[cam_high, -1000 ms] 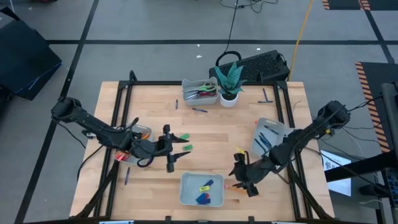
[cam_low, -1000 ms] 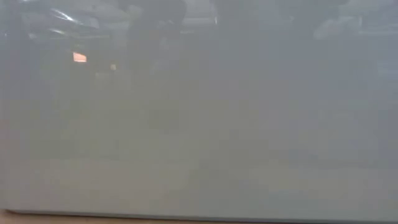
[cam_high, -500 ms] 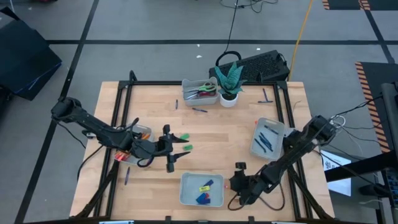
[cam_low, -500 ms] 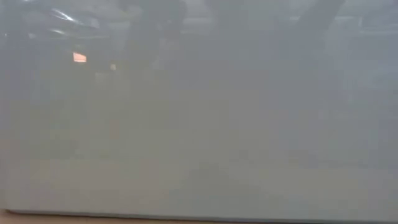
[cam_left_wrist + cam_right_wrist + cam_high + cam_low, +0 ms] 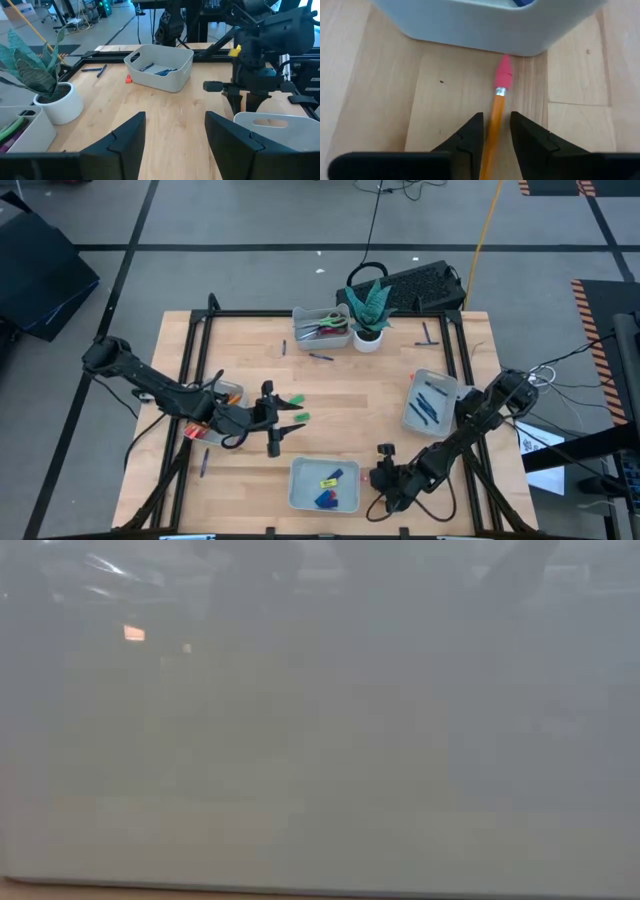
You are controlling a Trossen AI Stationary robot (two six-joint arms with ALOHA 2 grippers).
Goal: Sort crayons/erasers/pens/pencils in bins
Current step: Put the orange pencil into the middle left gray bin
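My right tool (image 5: pixel 495 132) had dropped low, fingers apart around 1 pencil (image 5: pixel 495 107). Its eraser end touched the bin (image 5: pixel 470 25); closing off-centre could jam it there. My left tool (image 5: pixel 175 135) hung apart.

Robotics lab, framed wooden table (image 5: pixel 340 395), grey floor, trailing cables (image 5: pixel 375 220)

the high view looks straight down over the whole table (image 5: pixel 330 410), the eraser bin (image 5: pixel 325 485) at its near edge. the low view sits level at the tabletop, pressed against a pale grey surface that fills it. the left wrist view looks low across the table towards that bin (image 5: pixel 272 127). the right wrist view sits close against the same bin's wall (image 5: pixel 480 30).
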